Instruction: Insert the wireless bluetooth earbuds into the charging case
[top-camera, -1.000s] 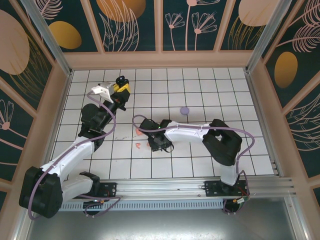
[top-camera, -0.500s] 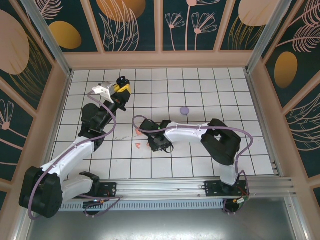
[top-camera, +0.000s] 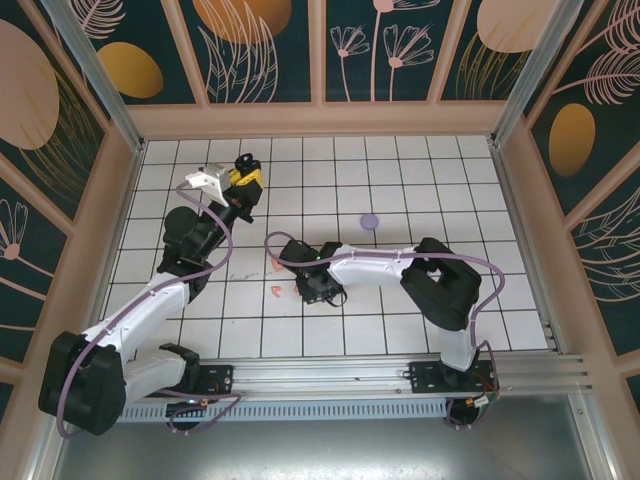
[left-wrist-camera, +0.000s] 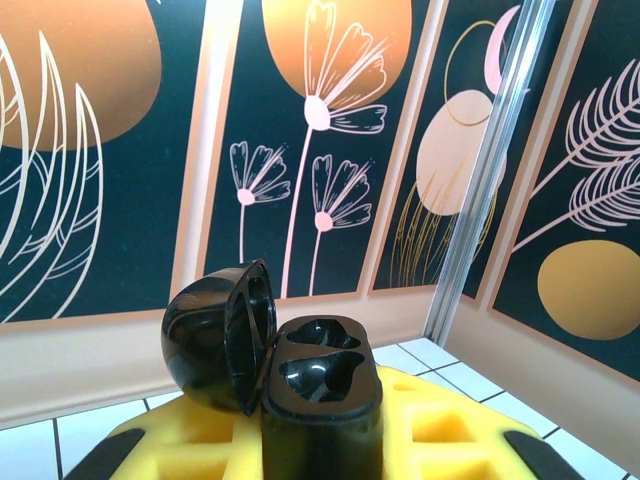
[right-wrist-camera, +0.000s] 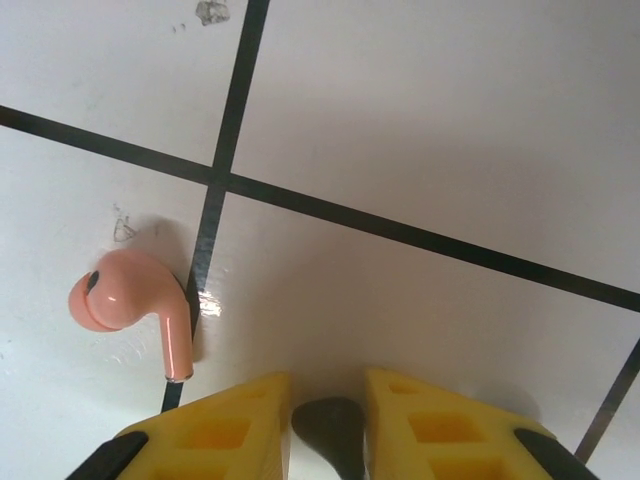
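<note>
over far tiles (top-camera: 400, 165) — left pincer (top-camera: 245, 173) holds charging case (left-wrist-camera: 322, 400) upright

- The right arm (top-camera: 390, 265) lies across the middle of the counter (top-camera: 500, 200), barring the way from the near edge to the centre.
- The left arm (top-camera: 150, 300) runs along the left side. The left fingers (left-wrist-camera: 440, 430) grip an open charging case (left-wrist-camera: 320, 390) above the left part of the far edge.
- One salmon earbud (right-wrist-camera: 135, 305) lies just beside the right fingers (right-wrist-camera: 225, 430), with bare tile beyond it.
- The far-right quarter is bare, and a small lavender piece (top-camera: 370, 221) lies at its left border.
</note>
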